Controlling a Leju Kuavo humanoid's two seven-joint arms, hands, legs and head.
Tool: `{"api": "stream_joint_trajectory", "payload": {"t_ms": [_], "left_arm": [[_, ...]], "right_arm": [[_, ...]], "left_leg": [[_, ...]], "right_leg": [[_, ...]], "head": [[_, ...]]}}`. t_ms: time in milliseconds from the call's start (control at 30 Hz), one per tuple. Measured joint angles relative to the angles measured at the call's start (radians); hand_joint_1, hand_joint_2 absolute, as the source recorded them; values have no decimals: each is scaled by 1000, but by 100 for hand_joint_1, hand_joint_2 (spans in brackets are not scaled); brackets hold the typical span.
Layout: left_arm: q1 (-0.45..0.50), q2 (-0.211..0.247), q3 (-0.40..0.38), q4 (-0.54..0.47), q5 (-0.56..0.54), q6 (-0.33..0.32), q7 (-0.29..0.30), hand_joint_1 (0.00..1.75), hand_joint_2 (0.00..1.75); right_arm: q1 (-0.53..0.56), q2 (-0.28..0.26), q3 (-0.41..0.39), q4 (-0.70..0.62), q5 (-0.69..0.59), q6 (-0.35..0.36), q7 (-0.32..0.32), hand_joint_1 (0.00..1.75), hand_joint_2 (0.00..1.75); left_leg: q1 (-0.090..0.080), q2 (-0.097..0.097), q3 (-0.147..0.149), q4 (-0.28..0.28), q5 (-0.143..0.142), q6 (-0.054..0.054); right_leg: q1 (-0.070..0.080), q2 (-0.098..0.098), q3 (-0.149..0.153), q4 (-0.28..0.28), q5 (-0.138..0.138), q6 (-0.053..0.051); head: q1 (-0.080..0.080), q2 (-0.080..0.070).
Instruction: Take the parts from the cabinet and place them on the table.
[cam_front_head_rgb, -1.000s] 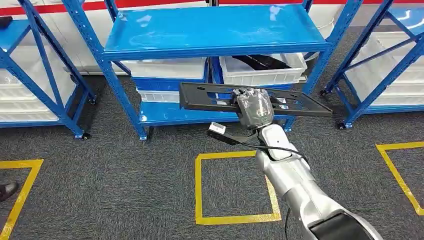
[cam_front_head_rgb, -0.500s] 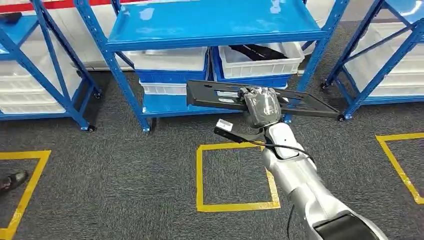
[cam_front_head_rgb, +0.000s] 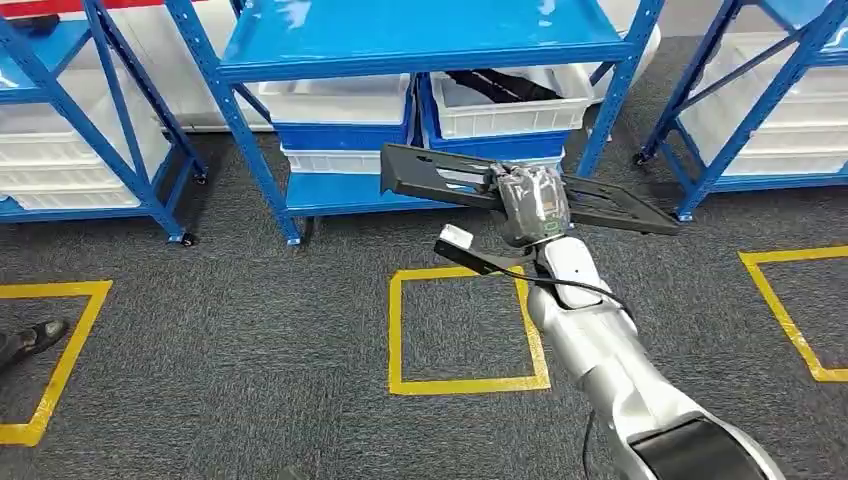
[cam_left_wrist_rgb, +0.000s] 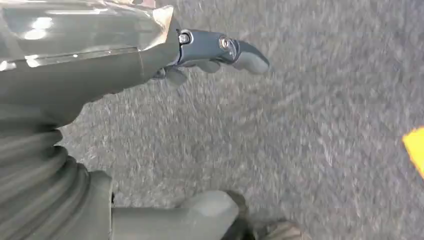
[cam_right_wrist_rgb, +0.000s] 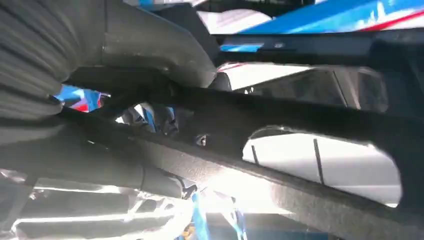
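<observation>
The right hand (cam_front_head_rgb: 533, 203) grips a long, flat black part (cam_front_head_rgb: 430, 172) with cut-out slots near its middle, holding it roughly level in the air in front of the blue cabinet (cam_front_head_rgb: 420, 40), above the grey carpet and just beyond a yellow floor square (cam_front_head_rgb: 400, 335). In the right wrist view the fingers wrap the part's black frame. The left hand (cam_left_wrist_rgb: 210, 50) hangs over the carpet, holding nothing, its fingers open and extended. Another dark part lies in a white bin (cam_front_head_rgb: 520, 112) on the cabinet's shelf. By my judgement, the part is clear of the cabinet and the carry is in hand; next the robot must turn toward the tabletop, keeping the long part level and clear of the cabinet's uprights.
</observation>
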Motion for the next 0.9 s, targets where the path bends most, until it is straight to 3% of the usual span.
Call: {"api": "stream_joint_trajectory", "payload": {"t_ms": [33,67,100,133,167,200,233,267,300,333,367,400,433,500,533,567,633,667,700,733,767,800,833,867,900], "left_arm": [[1,-1,0,0,0,0,1,0,175],[1,-2,1,1,0,-1,1,0,175],[0,-3,1,1,0,-1,2,0,175],[-1,-4,1,1,0,-1,2,0,175],[-1,-8,1,1,-1,-3,2,0,175],[0,-11,1,1,-2,-3,2,0,175],[0,-13,1,1,-2,-3,3,0,175],[0,-15,1,1,-2,-3,3,0,175],[0,-16,1,1,-2,-3,3,0,175],[0,-16,1,1,-2,-3,3,0,175],[0,-16,1,1,-2,-3,3,0,175],[-1,-12,1,0,-2,-3,3,0,175],[-1,-16,1,0,-2,-3,3,0,175],[1,-16,1,0,-3,-3,3,0,175],[4,-15,1,1,-3,-3,3,0,175],[7,-15,1,4,-3,-3,3,0,175],[10,-15,1,4,-3,-3,5,0,175],[10,-15,1,4,-3,-3,5,0,175],[9,-15,1,4,-3,-3,5,0,175],[9,-15,1,4,-3,-3,5,0,175],[9,-15,1,4,-3,-3,5,0,175],[9,-15,1,4,-3,-3,5,0,175],[7,-15,1,4,-3,-3,5,0,175],[5,-15,1,4,-3,-3,5,0,175],[0,-13,1,2,-5,-3,5,0,175]], "right_arm": [[0,-1,-1,0,0,0,0,175,175],[0,-8,-4,3,0,0,0,175,175],[-3,-8,-6,4,0,0,-1,175,175],[-5,-14,-8,6,-1,-1,-3,175,175],[-5,-18,-11,8,-4,-2,-3,175,175],[-4,-22,-14,10,-5,-3,-4,175,175],[-3,-24,-15,12,-8,-4,-5,175,175],[-2,-27,-16,15,-9,-5,-7,175,175],[-1,-29,-16,17,-11,-7,-10,175,175],[-1,-32,-16,18,-12,-8,-11,175,175],[-2,-33,-16,18,-13,-9,-12,175,175],[-4,-33,-17,18,-13,-10,-12,175,175],[-4,-32,-18,17,-13,-11,-13,175,175],[-1,-33,-18,18,-13,-12,-14,175,175],[5,-33,-18,20,-13,-13,-14,175,175],[7,-34,-18,23,-14,-15,-14,175,175],[8,-33,-18,24,-14,-16,-14,175,175],[7,-32,-18,24,-14,-17,-14,175,175],[7,-33,-18,24,-14,-17,-14,175,175],[7,-34,-18,25,-14,-17,-15,175,175],[8,-34,-18,25,-15,-17,-16,175,175],[8,-34,-18,26,-15,-17,-17,175,175],[8,-35,-19,25,-16,-17,-17,175,175],[7,-36,-22,25,-18,-18,-18,175,175],[6,-35,-25,23,-19,-18,-18,175,175]], "left_leg": [[0,1,-13,-20,22,7],[17,9,-9,-45,56,-5],[19,7,-20,-56,72,-6],[24,10,-43,-56,95,-5],[28,10,-60,-55,111,-15],[30,11,-82,-55,127,-21],[36,13,-103,-52,143,-28],[44,15,-128,-49,160,-37],[53,17,-152,-43,173,-47],[61,19,-175,-31,183,-56],[68,19,-197,-14,190,-67],[62,18,-219,5,194,-75],[60,19,-230,17,201,-83],[60,17,-241,11,232,-87],[64,16,-243,4,247,-93],[72,14,-253,8,236,-99],[73,8,-278,96,98,-105],[73,5,-292,170,39,-108],[73,5,-304,246,-2,-111],[73,5,-306,309,-17,-111],[73,5,-293,333,-1,-109],[72,4,-263,319,30,-105],[72,3,-206,268,65,-96],[68,-1,-140,197,70,-84],[63,-5,-67,107,28,-70]], "right_leg": [[8,1,2,-19,19,6],[11,2,-8,-10,2,2],[11,6,-18,6,-40,-3],[8,7,-35,64,-113,-12],[1,7,-46,141,-171,-11],[-6,7,-56,215,-200,-2],[-14,6,-61,279,-196,15],[-23,6,-52,312,-162,41],[-31,6,-22,299,-123,67],[-37,6,26,249,-97,86],[-46,5,91,169,-102,94],[-44,6,163,75,-170,94],[-22,10,192,8,-213,71],[-25,10,168,21,-204,50],[-27,8,150,24,-195,36],[-38,3,147,23,-181,19],[-32,1,115,23,-150,-7],[-29,1,98,24,-136,-10],[-25,1,82,24,-123,-11],[-22,1,65,25,-109,-12],[-20,1,47,25,-95,-12],[-18,1,30,25,-81,-11],[-15,3,12,25,-65,-9],[-14,4,0,25,-53,-6],[-16,3,-4,25,-42,-3]], "head": [[0,0],[-4,0],[-3,0],[4,0],[7,0],[6,0],[7,0],[6,0],[6,0],[7,0],[7,0],[11,0],[12,0],[-3,0],[-2,0],[-2,0],[-7,0],[-8,0],[-8,0],[-7,0],[-7,0],[-8,0],[-8,0],[-8,0],[-7,0]]}}
